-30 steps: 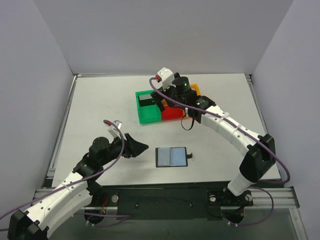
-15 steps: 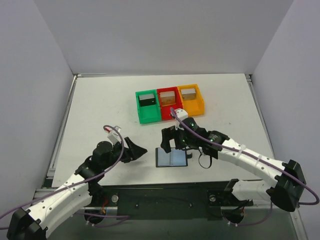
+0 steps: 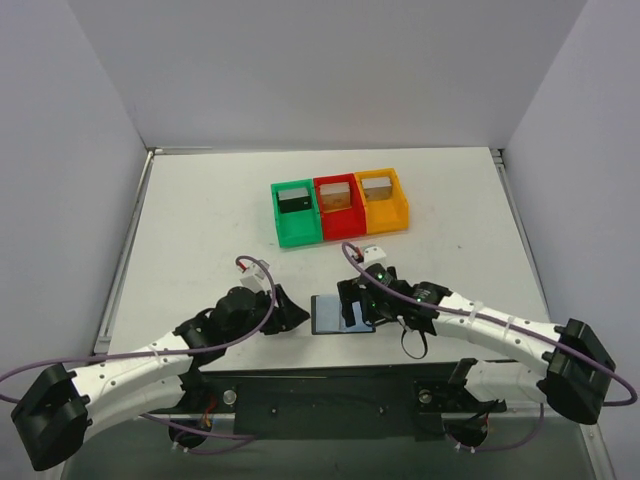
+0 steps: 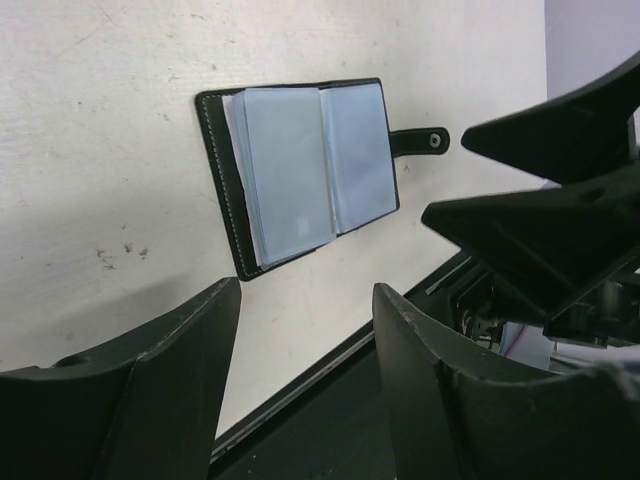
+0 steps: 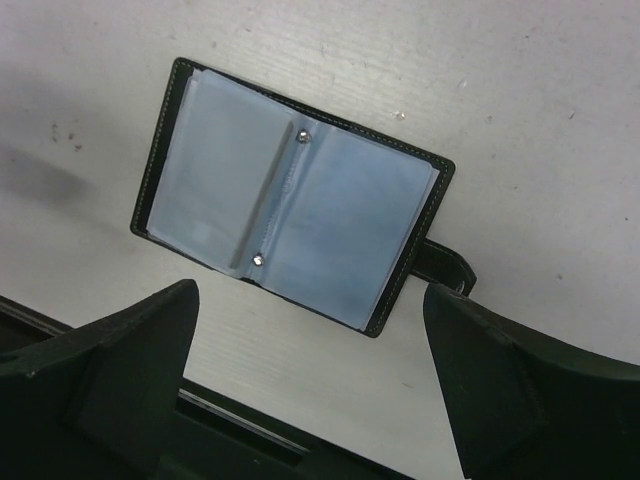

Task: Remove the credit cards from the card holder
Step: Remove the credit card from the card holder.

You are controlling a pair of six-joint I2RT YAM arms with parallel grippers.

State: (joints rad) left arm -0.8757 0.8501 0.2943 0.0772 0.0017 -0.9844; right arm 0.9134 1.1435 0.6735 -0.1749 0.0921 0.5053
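The right tool [image 3: 357, 302] has come away from the far bins and hovers over the card holder [image 3: 343, 314]; the left tool [image 3: 293, 311] has drawn in just beside it. Only the top view shows the green bin [image 3: 296, 213], red bin [image 3: 340, 208] and orange bin [image 3: 382, 200], well behind on the worktop [image 3: 200, 230]. The wrist views give the detail. The holder lies open and flat near the front edge, black with pale stitching, its clear sleeves pinned by two rivets and its studded strap sticking out. Both tools' jaws stand apart, gripping nothing.
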